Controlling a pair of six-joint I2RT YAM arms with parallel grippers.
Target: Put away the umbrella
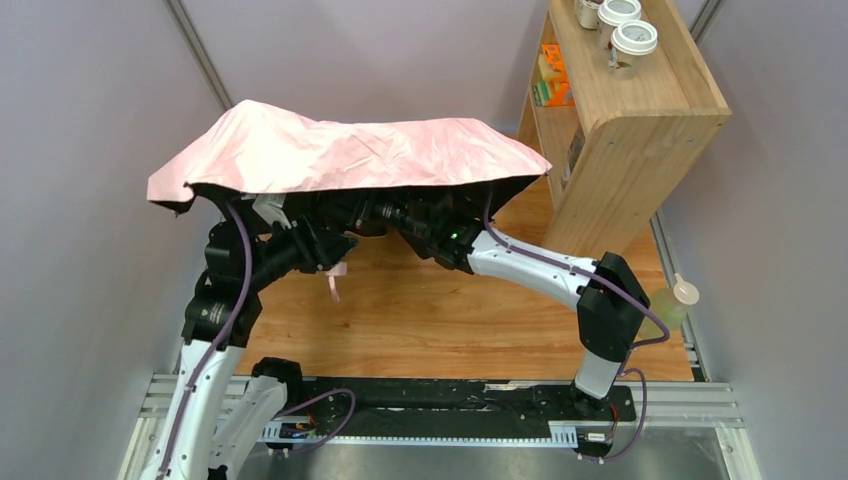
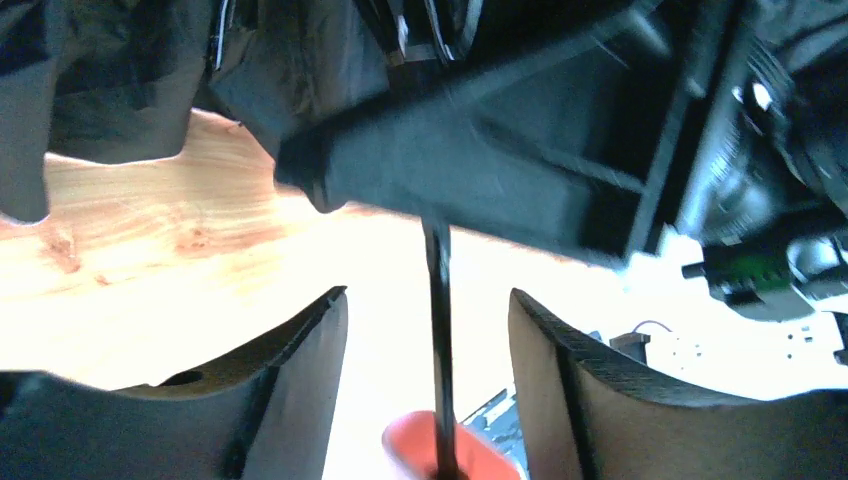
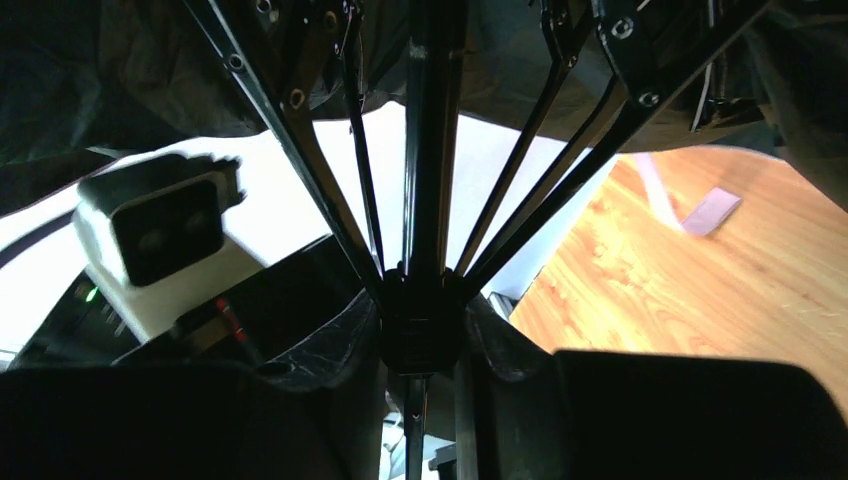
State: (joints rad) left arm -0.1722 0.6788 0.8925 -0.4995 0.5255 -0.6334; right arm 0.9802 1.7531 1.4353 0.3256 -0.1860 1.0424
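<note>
The umbrella (image 1: 350, 150) is open; its pale pink canopy with black lining hangs over both grippers, which show just below its edge in the top view. In the left wrist view my left gripper (image 2: 428, 295) is open, its fingers (image 2: 300, 380) apart on either side of the thin black shaft (image 2: 438, 330) without touching it. The pink handle (image 2: 415, 455) shows blurred at the bottom. In the right wrist view my right gripper (image 3: 422, 310) is shut on the black runner hub (image 3: 422, 335), where the ribs (image 3: 300, 130) fan out. The pink wrist loop (image 1: 335, 283) dangles above the table.
A wooden shelf unit (image 1: 630, 110) stands at the back right with lidded cups (image 1: 632, 40) on top. A pale bottle (image 1: 675, 303) stands by the table's right edge. The wooden table (image 1: 450, 310) lies below the umbrella. The left arm's camera (image 3: 160, 235) is close to the runner.
</note>
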